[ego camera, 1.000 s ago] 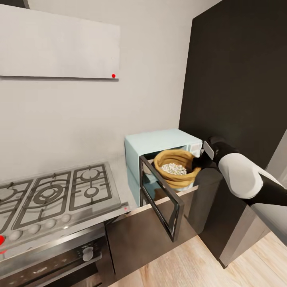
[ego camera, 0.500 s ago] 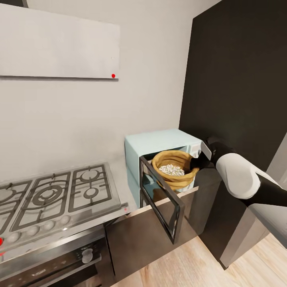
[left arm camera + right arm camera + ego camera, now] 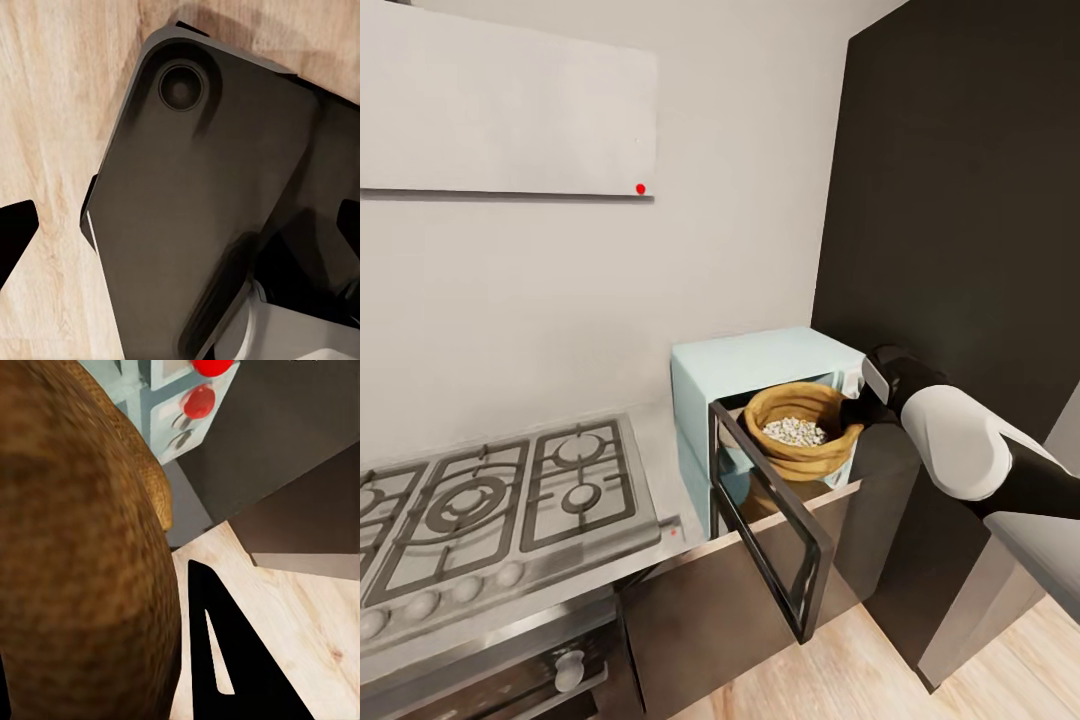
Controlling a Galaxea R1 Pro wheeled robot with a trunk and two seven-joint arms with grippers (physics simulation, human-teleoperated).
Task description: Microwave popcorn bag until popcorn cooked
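The mint-blue microwave point(image 3: 745, 368) stands on the grey countertop point(image 3: 660, 462) with its dark glass door point(image 3: 772, 520) swung open toward me. The tan popcorn bag point(image 3: 807, 452) hangs in the microwave's opening, roughly level, partly inside the cavity. White popcorn point(image 3: 792, 431) shows in its mouth. My right gripper point(image 3: 854, 412) is shut on the bag's rim at its right side. In the right wrist view the bag's burlap side point(image 3: 75, 547) is close up, with one dark finger point(image 3: 221, 660) beside it and the microwave's red knobs point(image 3: 199, 401) beyond. My left gripper point(image 3: 180, 232) hangs open over the floor.
A gas hob point(image 3: 490, 495) is set in the counter to the left, with a built-in oven point(image 3: 510, 680) under it. A tall dark cabinet point(image 3: 960, 200) rises right of the microwave. The left wrist view looks down on my dark base point(image 3: 202, 187) and the wooden floor point(image 3: 52, 112).
The bag has levelled out and edged slightly further into the microwave's opening, still in my right gripper. The head view has shifted a little.
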